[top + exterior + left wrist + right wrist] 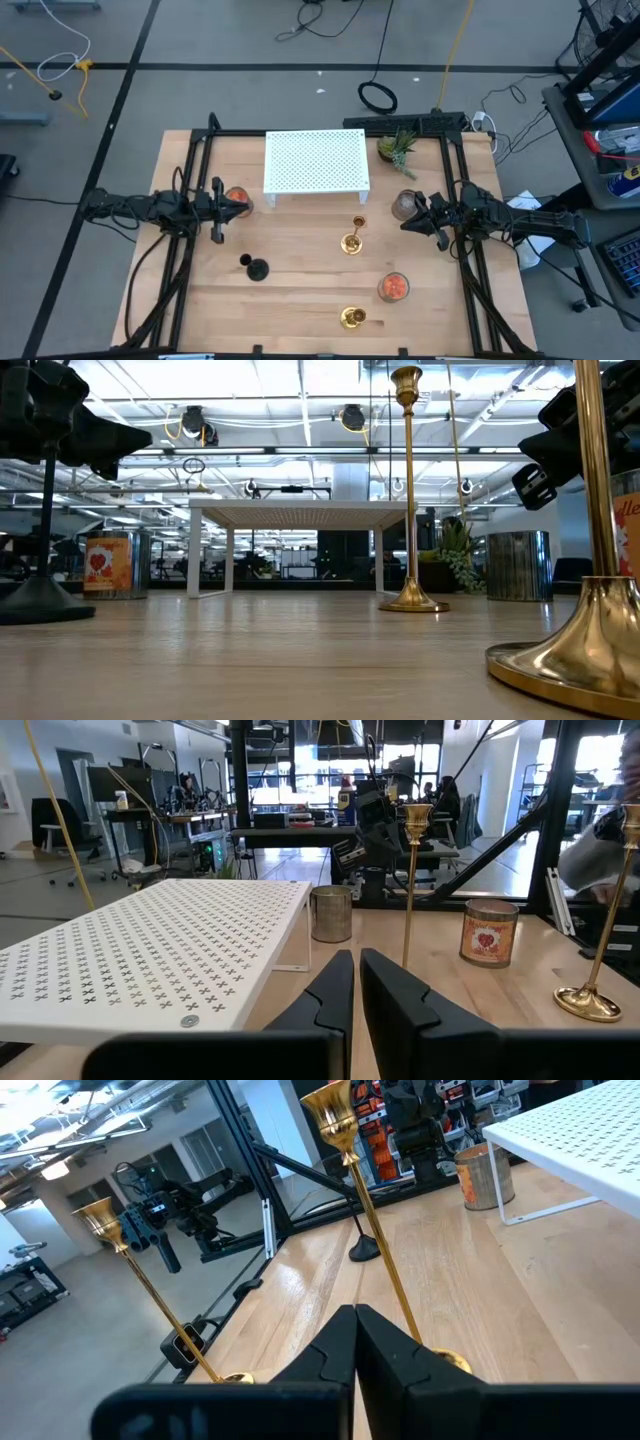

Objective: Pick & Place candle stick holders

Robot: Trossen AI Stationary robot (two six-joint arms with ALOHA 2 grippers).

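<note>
Waiting at both table edges, left gripper point(243, 207) and right gripper point(405, 222) clenched on nothing.
Brass candlesticks stand centre point(352, 241) and lower centre point(352, 318), black candlestick point(257, 268) lower left. Tall, thin stems: my off-centre grab would likely tip one.

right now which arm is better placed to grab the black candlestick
Left. The black candlestick stands on the left half of the table, just in front of the left gripper; the right gripper waits across the table.

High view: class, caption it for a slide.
Three candlesticks, two brass and one black, stand before a white rack, between idle grippers.
</note>
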